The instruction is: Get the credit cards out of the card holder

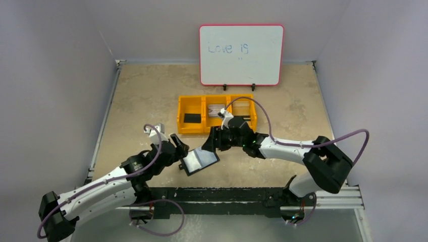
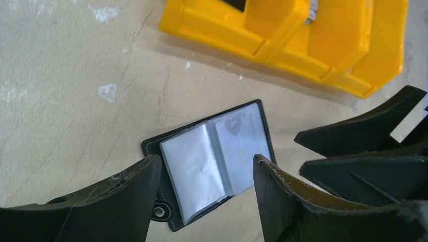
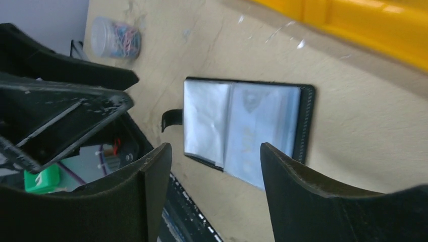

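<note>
Beige counter [image 1: 151, 101], near edge: card holder [image 1: 200, 161], open flat, pockets up, long axis running from left arm to right arm. Left fingers [image 2: 116, 201] apart, over its snap end. Right fingers [image 3: 313, 201] apart, over the opposite end, about equally near. Yellow tray [image 1: 184, 128] beyond.

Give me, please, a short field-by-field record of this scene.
holder: open, pockets up, flat on the table, nearer the arms than the tray
left gripper: open, over the holder
right gripper: open, over the holder
tray: yellow, three compartments
middle compartment: pale card
left compartment: black rectangle
cards in holder: cannot tell
</note>
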### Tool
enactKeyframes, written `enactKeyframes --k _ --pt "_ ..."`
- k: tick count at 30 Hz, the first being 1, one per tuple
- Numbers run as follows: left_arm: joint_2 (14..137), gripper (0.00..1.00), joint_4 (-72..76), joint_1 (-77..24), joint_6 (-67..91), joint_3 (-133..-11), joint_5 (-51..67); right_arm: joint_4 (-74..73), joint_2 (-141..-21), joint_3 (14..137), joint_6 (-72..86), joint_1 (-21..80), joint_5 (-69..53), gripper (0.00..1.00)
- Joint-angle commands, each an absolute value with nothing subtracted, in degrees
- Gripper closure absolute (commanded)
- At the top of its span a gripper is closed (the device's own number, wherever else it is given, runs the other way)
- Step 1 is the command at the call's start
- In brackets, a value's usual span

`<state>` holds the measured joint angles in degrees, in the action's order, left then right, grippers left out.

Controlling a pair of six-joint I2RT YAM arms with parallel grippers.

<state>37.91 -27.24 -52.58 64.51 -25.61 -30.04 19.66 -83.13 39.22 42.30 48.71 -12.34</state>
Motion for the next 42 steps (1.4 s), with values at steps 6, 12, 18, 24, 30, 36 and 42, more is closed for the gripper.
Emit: enactKeyframes --k 6,12,18,24,30,36,42 --pt "37.21 0.35 -26.56 -52.71 71.20 -20.90 -26.34 19.64 -90.85 41.67 42.10 51.72 -18.43 0.41" --pt "39.45 0.36 -27.46 -52.73 71.00 -19.85 -25.02 17.21 -90.76 42.50 40.66 51.84 -16.15 0.40" --pt "42.19 0.39 -25.03 -52.78 70.75 -18.60 -23.71 14.30 -89.57 43.02 39.14 51.88 -11.88 0.37" --pt "46.61 0.45 -24.25 -52.77 69.55 -19.06 -23.31 14.51 -91.94 43.74 38.91 51.89 -13.23 0.39" --pt "49.55 0.60 -19.96 -52.78 68.59 -18.26 -22.11 15.95 -94.47 44.73 38.67 52.07 -17.21 0.45" --pt "50.60 0.77 -16.20 -52.72 68.44 -17.27 -21.89 17.24 -97.43 46.63 39.27 52.64 -20.36 0.48" --pt "50.38 0.86 -15.92 -52.73 68.42 -17.41 -23.40 20.02 -95.55 46.56 39.60 52.97 -21.74 0.51"
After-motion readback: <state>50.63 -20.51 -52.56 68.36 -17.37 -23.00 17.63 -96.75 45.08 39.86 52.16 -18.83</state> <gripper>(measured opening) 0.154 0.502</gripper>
